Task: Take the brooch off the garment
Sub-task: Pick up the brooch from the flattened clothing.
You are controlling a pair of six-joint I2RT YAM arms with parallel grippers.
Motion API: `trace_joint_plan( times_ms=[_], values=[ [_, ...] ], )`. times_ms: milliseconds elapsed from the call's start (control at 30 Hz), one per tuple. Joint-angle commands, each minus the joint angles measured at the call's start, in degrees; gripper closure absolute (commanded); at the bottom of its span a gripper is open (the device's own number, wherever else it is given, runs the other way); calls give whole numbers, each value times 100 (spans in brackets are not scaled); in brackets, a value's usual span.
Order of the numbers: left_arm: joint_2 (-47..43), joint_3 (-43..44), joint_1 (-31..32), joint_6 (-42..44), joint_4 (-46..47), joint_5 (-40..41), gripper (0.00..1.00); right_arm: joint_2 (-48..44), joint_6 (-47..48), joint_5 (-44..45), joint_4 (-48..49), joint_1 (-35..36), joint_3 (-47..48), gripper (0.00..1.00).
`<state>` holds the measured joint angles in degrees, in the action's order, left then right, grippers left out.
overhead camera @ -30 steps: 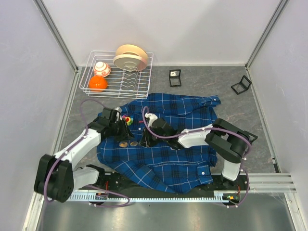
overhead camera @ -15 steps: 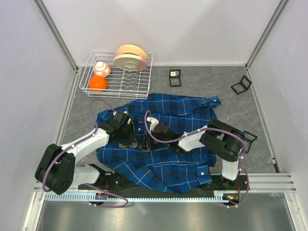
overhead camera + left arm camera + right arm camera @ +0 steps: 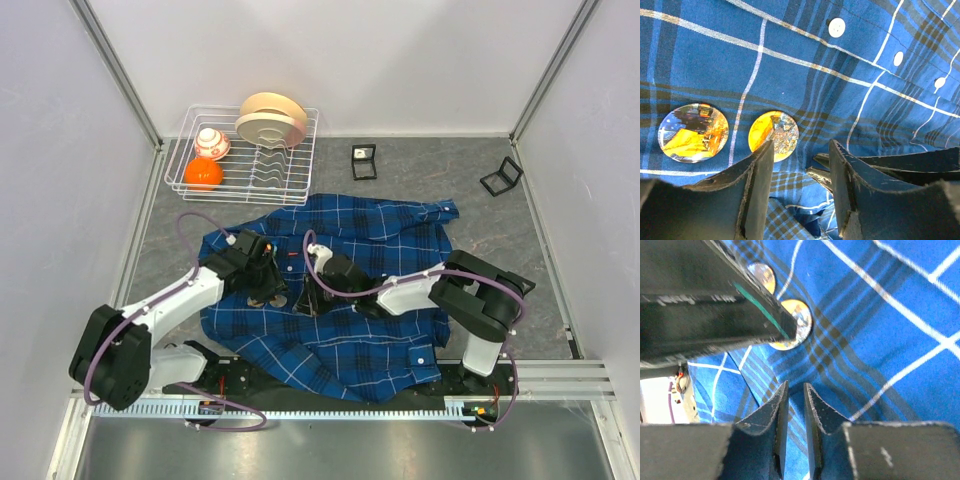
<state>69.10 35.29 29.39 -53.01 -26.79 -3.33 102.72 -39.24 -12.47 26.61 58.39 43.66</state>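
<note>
The garment [image 3: 370, 300], a dark-blue plaid shirt, lies spread across the table. Two round picture brooches are pinned side by side on it: one [image 3: 773, 136] just ahead of my left finger, the other [image 3: 693, 132] to its left. My left gripper [image 3: 800, 167] is open and low over the cloth, its left fingertip touching the nearer brooch's edge. Between its fingers lies a bunched fold of shirt. My right gripper [image 3: 794, 390] comes in from the right, jaws a narrow gap apart with shirt cloth pinched in the gap. In the right wrist view both brooches [image 3: 792, 325] peek past the left finger.
A white wire dish rack [image 3: 300, 150] at the back left holds plates [image 3: 272, 118], an orange bowl [image 3: 203, 173] and a small patterned bowl. Two black stands [image 3: 364, 162] [image 3: 500, 178] sit on the grey table behind the shirt. Walls close in on both sides.
My left gripper has moved right and nearer, down onto the brooches, and its jaws have widened. The right gripper has stayed on the cloth beside them.
</note>
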Motion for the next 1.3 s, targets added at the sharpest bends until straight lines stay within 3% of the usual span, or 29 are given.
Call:
trace_joint_plan(
  times_ms=[0, 267, 333, 467, 733, 1033, 1267],
  values=[
    [445, 584, 41, -271, -326, -176, 46, 187, -259, -238, 589, 50, -357, 77],
    [842, 725, 418, -385, -564, 315, 55, 504, -321, -256, 855, 32, -437, 86],
    [877, 769, 524, -341, -705, 815, 56, 294, -268, -212, 758, 41, -446, 86],
    [1026, 1005, 901, -104, -1012, 1457, 38, 126, -127, -167, 389, 15, -306, 85],
    [1685, 1498, 1570, -51, -1812, 2592, 35, 336, -391, -475, 924, -108, -490, 85],
    [2274, 1542, 1632, -139, -1786, 2689, 46, 214, -259, -537, 925, -188, -569, 86],
    [1818, 1314, 1667, -315, -1734, 2575, 68, 231, 13, -537, 478, -188, -253, 86]
  ],
)
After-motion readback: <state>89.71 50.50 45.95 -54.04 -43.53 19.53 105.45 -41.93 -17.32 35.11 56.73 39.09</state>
